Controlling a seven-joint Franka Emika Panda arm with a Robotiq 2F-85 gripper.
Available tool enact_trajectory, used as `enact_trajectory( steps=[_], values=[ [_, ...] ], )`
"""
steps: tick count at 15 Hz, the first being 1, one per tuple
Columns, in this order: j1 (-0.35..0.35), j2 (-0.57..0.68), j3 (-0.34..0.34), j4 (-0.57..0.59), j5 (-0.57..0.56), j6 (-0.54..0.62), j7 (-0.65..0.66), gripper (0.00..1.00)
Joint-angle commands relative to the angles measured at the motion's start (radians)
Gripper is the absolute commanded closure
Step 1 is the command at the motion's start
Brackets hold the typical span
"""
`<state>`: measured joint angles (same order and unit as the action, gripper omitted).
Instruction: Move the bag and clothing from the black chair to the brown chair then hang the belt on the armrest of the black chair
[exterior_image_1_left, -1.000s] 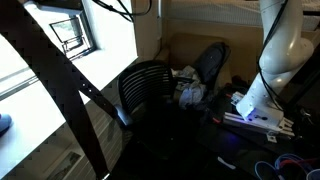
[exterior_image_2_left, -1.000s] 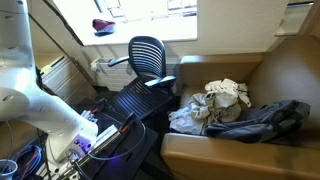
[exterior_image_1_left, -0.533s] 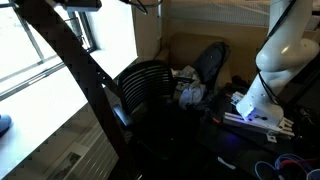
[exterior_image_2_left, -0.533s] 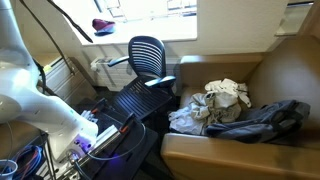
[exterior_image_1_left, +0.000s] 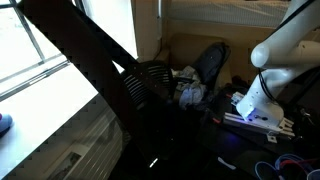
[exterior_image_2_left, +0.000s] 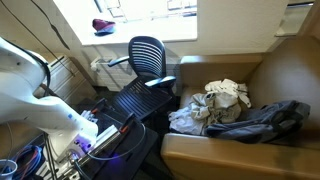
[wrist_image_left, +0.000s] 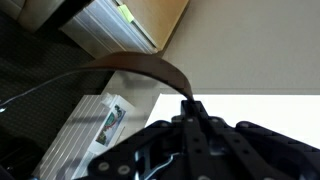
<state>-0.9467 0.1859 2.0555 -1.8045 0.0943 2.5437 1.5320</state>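
On the brown chair (exterior_image_2_left: 290, 75), both loose items are found. The dark bag (exterior_image_2_left: 262, 120) lies across the seat toward one padded side. The pale clothing (exterior_image_2_left: 222, 98) sits in a crumpled heap just beside the bag and touches it. In both exterior views these two items rest against or near the tall flat back of that chair.

The black chair (exterior_image_2_left: 148, 52) stands beneath the bright window, near the brown chair but not touching it. Its ribbed backrest is upright and two dark armrests show at its sides. A small red object (exterior_image_2_left: 103, 27) rests on the window sill above it.

The white arm (exterior_image_2_left: 35, 85) rises at the edge of an exterior view and passes out of the picture. The tool does not appear in either exterior view.

In the wrist view the tool (wrist_image_left: 190, 108) enters from the bottom edge, its dark fingers drawn together and clamped on the belt (wrist_image_left: 140, 65). The belt is a brown strap that rises from between the fingers and arcs over toward a white slatted unit (wrist_image_left: 92, 125) at the side. Where its free end lies cannot be traced.

A broad dark strip (exterior_image_1_left: 90, 60), blurred and close to the lens, crosses an exterior view on a diagonal and partly hides the black chair. This strip is the same belt.
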Motion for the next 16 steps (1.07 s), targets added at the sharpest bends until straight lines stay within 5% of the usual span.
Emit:
enact_trajectory(
  steps=[1,10,12,16],
  values=[
    [0.004,-0.001,-0.009,-0.001,0.0,0.0,-0.002,0.96],
    [0.006,0.007,-0.026,-0.001,0.0,0.0,-0.014,0.99],
    [-0.074,0.1,0.035,0.025,-0.123,-0.043,-0.007,0.99],
    [-0.257,0.085,0.128,0.165,-0.427,-0.077,0.127,0.99]
  ],
)
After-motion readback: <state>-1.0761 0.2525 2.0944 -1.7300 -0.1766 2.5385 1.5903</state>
